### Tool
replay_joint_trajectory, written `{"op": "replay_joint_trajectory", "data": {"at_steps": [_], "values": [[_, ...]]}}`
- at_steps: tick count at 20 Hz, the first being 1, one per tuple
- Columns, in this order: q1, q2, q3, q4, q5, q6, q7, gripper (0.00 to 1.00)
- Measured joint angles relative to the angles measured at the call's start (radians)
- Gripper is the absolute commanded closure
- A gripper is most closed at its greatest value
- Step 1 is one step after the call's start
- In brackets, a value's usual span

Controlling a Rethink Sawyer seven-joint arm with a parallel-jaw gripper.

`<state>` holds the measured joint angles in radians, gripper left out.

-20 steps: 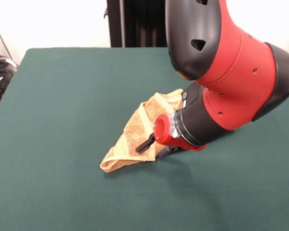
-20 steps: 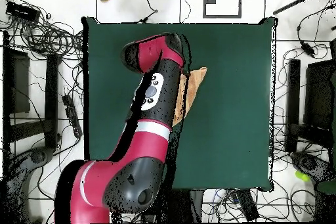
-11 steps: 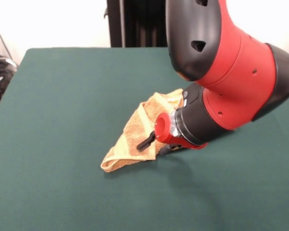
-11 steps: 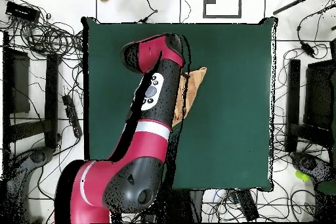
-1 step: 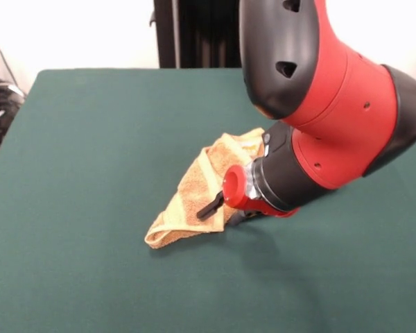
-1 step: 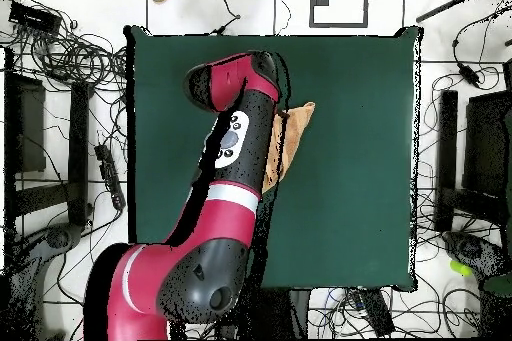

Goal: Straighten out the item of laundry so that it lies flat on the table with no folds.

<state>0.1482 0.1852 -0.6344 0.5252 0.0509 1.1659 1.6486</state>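
Observation:
The item of laundry (image 5: 193, 193) is an orange-tan towel lying crumpled and folded into a rough triangle near the middle of the dark green table (image 5: 90, 139). One corner points toward the front left. My gripper (image 5: 226, 212) is down at the towel's right edge, touching the cloth, with the red and black arm leaning over it. The overhead view shows only a strip of the towel (image 6: 294, 129) beside the arm, on the table (image 6: 350, 157); the gripper is hidden under the arm there.
Green tabletop surrounds the towel on all sides. Off the table lie cables (image 6: 70, 52) and dark equipment (image 6: 480, 157). A dark stand (image 5: 194, 31) rises behind the far edge.

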Motion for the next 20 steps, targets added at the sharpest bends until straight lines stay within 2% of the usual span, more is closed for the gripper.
{"op": "replay_joint_trajectory", "data": {"at_steps": [18, 19, 20], "values": [[0.003, 0.004, -0.02, -0.002, -0.096, -0.13, 0.0, 0.0], [0.002, 0.005, -0.019, -0.002, -0.096, -0.135, 0.0, 1.0], [0.001, 0.007, -0.019, -0.002, -0.096, -0.135, 0.0, 1.0]]}}
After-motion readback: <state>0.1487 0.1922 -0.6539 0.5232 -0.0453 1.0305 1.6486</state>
